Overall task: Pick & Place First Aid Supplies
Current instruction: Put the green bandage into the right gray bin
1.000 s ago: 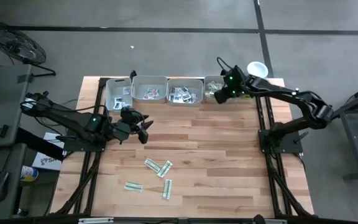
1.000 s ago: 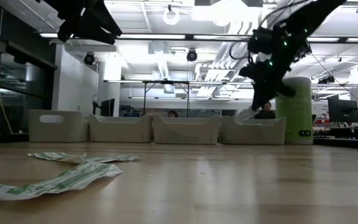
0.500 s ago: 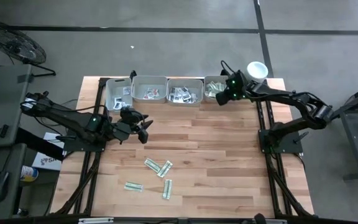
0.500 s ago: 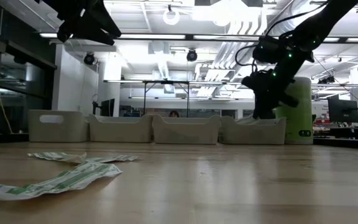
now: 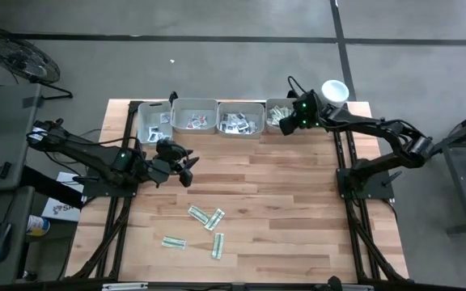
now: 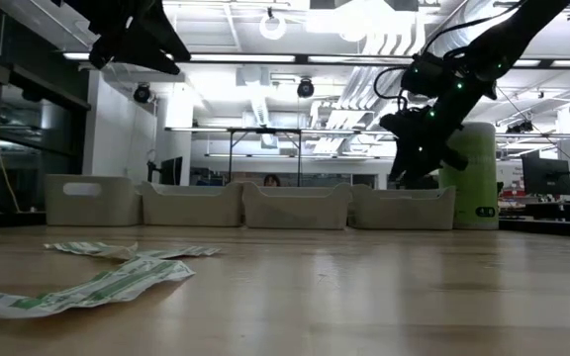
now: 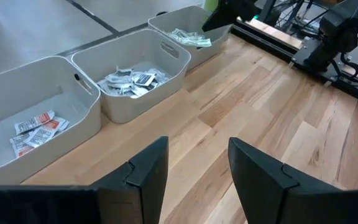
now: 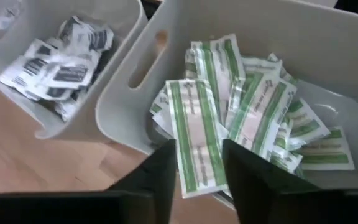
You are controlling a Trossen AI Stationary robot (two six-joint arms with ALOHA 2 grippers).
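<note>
Right claw over the end tray
Its jaws stand apart, gripping nothing; a green-striped sachet lies lengthwise between them, atop the pile.

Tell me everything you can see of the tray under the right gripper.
The tray is pale grey, looks like plastic, with rounded corners and a slot handle in one end wall. It stands upright at the right end of the row of four at the table's far edge, beside the tray of dark-marked sachets. Green-striped strips are heaped inside it, one leaning up against the near wall. The right gripper hangs just over that rim, fingers apart, with nothing seen held.
</note>
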